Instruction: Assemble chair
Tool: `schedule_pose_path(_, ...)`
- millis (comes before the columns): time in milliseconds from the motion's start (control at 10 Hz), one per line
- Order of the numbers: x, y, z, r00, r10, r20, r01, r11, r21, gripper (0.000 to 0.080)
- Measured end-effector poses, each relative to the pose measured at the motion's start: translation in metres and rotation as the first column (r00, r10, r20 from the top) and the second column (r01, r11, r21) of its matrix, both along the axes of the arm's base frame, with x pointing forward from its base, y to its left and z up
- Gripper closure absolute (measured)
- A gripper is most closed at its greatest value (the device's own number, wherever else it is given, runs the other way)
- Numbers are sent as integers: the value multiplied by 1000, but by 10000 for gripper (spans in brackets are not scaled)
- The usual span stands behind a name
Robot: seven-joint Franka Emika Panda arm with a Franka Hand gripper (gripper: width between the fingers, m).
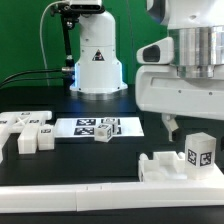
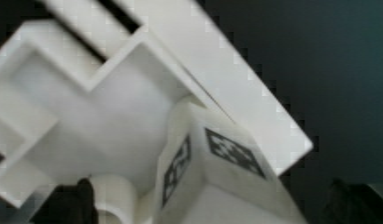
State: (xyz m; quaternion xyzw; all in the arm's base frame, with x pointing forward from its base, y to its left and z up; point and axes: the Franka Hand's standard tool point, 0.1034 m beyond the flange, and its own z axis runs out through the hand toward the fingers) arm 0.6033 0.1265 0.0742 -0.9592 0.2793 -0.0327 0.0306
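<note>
A white chair part (image 1: 178, 165) with a black-and-white tag (image 1: 200, 152) stands in the corner of a white tray-like part at the exterior view's right. My gripper (image 1: 180, 130) hangs just above it. One dark finger (image 1: 171, 127) shows there, clear of the part. In the wrist view the same part (image 2: 117, 100) fills the lower middle of the picture, blurred, with its tag (image 2: 232, 152). The two dark fingers (image 2: 63, 205) stand wide apart, one on either side of the part's tagged end. The gripper (image 2: 209, 212) is open and not closed on the part.
The marker board (image 1: 75, 128) lies mid-table with a small tagged block (image 1: 106, 128) on it. Several loose white chair parts (image 1: 25, 135) lie at the exterior view's left. A long white rail (image 1: 70, 195) runs along the front edge. The robot base (image 1: 97, 60) stands behind.
</note>
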Motion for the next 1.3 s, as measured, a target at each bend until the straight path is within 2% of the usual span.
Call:
schedule_pose_path(200,0,-1,0,994,108,4,-108,994,-10,150)
schedule_pose_path(300,1,-3,0,958,286,6,-285,958,-35,150)
schedule_pose_path(500,5,-6,2,799,601,5,-598,796,-87,150)
schedule_pose_path(600,5,-4,1,780,626,19,-622,777,-97,150)
schedule_pose_path(700,4,-4,0,805,593,18,-590,802,-92,150)
schedule_pose_path(800,4,-5,0,805,593,18,-589,803,-92,278)
schedule_pose_path(900,4,-4,0,848,529,23,-526,847,-81,417)
schedule_pose_path(1000,4,-4,-1,883,469,25,-467,881,-73,417)
schedule_pose_path(1100,4,-3,0,904,426,28,-423,904,-66,517)
schedule_pose_path(1300,4,-4,0,952,304,31,-303,952,-50,516)
